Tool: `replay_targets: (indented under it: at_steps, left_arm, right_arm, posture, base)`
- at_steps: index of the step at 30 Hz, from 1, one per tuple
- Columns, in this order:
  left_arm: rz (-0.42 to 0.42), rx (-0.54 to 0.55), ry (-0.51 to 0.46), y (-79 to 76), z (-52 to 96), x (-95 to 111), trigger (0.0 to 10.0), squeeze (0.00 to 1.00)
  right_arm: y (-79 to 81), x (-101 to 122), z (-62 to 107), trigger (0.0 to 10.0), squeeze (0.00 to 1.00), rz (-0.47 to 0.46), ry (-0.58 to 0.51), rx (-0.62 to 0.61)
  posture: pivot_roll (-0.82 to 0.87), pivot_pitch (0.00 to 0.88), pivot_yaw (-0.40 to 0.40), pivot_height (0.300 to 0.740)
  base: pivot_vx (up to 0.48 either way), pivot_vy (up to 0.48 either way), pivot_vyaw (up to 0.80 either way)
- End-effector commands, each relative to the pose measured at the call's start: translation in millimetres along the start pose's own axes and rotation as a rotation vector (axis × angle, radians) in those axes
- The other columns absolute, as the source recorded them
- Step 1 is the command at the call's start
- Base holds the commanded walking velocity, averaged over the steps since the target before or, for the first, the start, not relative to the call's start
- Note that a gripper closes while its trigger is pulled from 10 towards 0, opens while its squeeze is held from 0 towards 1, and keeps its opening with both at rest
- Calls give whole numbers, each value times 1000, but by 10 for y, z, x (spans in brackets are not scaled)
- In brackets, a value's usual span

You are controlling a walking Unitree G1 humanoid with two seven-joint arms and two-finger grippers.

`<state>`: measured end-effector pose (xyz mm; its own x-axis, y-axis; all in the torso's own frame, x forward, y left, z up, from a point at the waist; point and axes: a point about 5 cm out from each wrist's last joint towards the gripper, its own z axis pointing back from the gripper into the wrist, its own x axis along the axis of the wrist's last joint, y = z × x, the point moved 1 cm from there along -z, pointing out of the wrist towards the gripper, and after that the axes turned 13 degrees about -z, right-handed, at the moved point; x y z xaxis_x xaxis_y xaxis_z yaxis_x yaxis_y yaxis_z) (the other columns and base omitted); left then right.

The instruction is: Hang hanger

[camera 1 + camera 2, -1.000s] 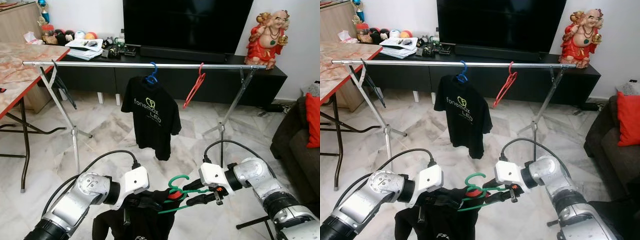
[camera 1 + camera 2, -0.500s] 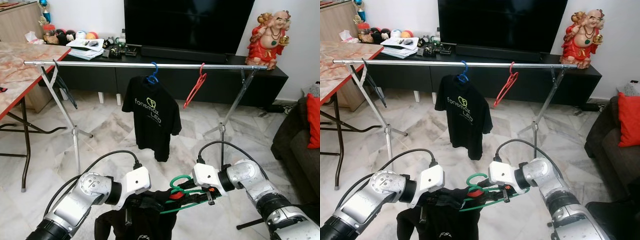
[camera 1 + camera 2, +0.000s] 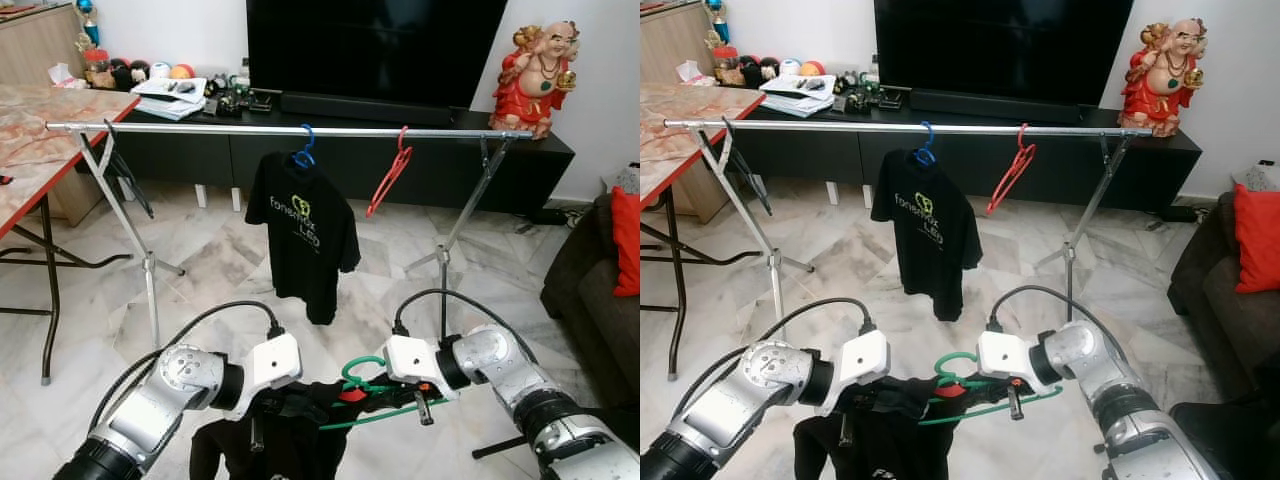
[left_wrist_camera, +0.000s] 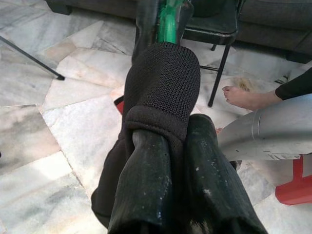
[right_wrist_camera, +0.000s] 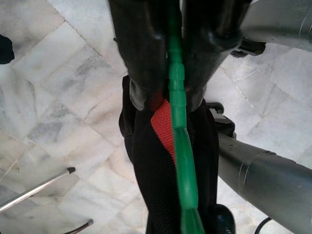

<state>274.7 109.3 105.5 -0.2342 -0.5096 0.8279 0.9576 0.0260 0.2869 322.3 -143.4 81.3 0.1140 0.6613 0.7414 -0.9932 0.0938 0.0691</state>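
Low in front of the robot, above the marble floor [image 3: 220, 260], a green hanger [image 3: 372, 392] carrying a black garment [image 3: 290, 440] is held between the two hands. The left hand [image 4: 170, 161] is closed on the knitted black fabric of the garment, which is bunched between its fingers in the left wrist view, with the green hanger running on beyond it. The right hand [image 5: 170, 63] is clamped on the green hanger, whose bar is pinched between the two black fingers in the right wrist view; a patch of red lining [image 5: 163, 122] is seen on the garment just beyond the fingertips. The hook of the hanger is seen standing up between the two wrists, well below the rail.

Further off, a metal clothes rail [image 3: 290, 130] is stretched across the room on two folding stands. A black T-shirt [image 3: 305, 235] with pale lettering is hung from it on a blue hanger [image 3: 304, 150], and an empty red hanger [image 3: 390, 175] is hung beside that, tilted. Behind the rail a dark television [image 3: 375, 45] is set on a low black cabinet [image 3: 520, 165], with a red and gold figurine [image 3: 535, 75] at its right end. A bench [image 3: 40, 130] with a reddish top is seen at the left, and a person's bare foot [image 4: 246, 97] is made out in the left wrist view.
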Motion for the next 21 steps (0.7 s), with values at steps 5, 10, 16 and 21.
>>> replay_targets:
  at_steps: [5, 10, 16, 21]
  left_arm:
    - [-55, 13, -5, 83, 31, 87, 10000, 0]
    - [-66, 13, 7, 96, 51, 89, 10000, 0]
    - [-76, 12, 14, 148, 124, 121, 10000, 0]
    - [-61, -1, -27, 162, 173, 181, 10000, 0]
  right_arm:
    - [-3, -51, -4, 0, 0, -37, -6, -26]
    - [19, -62, -34, 0, 0, -48, -20, -17]
    - [37, -81, -70, 0, 0, -65, -46, -27]
    - [67, -97, -139, 0, 0, -83, -73, -36]
  posture:
    - [118, 0, -94, 740]
    - [119, 0, -89, 740]
    - [120, 0, -85, 740]
    - [126, 1, -70, 740]
  base:
    - [0, 0, 0]
    - [0, 0, 0]
    - [0, 0, 0]
    - [0, 0, 0]
